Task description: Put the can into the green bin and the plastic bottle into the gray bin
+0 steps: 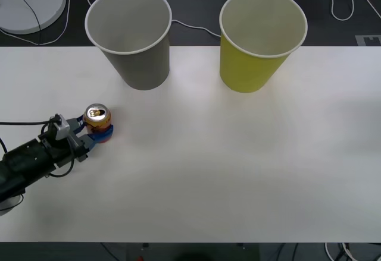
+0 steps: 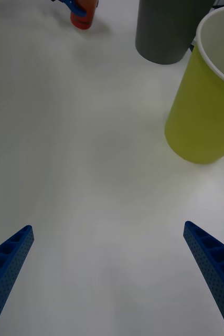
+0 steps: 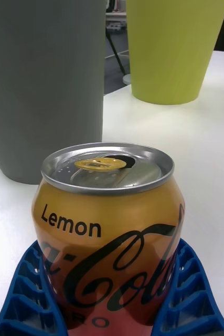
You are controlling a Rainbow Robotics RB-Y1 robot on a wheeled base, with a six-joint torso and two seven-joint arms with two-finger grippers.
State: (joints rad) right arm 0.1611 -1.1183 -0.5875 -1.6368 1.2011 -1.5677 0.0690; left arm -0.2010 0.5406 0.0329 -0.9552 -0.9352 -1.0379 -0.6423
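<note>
Left gripper [image 1: 95, 131]: at the left side of the white tabletop [image 1: 238, 172], reaching in from the left edge on a black arm. Its blue ribbed fingers [image 3: 33, 294] are closed against both sides of the can, hugging its lower body.

Can [image 1: 97, 122]: small drink can, upright on the tabletop near the left edge, toward the middle of the table's depth. Gold-yellow upper band marked "Lemon", black script lettering, red lower part, silver top with a yellow pull tab [image 3: 100, 164]; the opening looks already pierced.

Gray bin [image 1: 132, 38]: large gray paper cup with white rim and pale inside, upright at the back edge, left of centre. It stands behind the can and well apart from it.

Green bin [image 1: 259, 41]: large yellow-green paper cup with white rim and pale inside, upright at the back edge, right of centre, apart from the gray bin.

Right gripper [image 2: 109, 273]: above the bare tabletop on the right-hand side, blue fingers spread wide with nothing between them, facing the green bin, with the gray bin and the can farther off.
</note>
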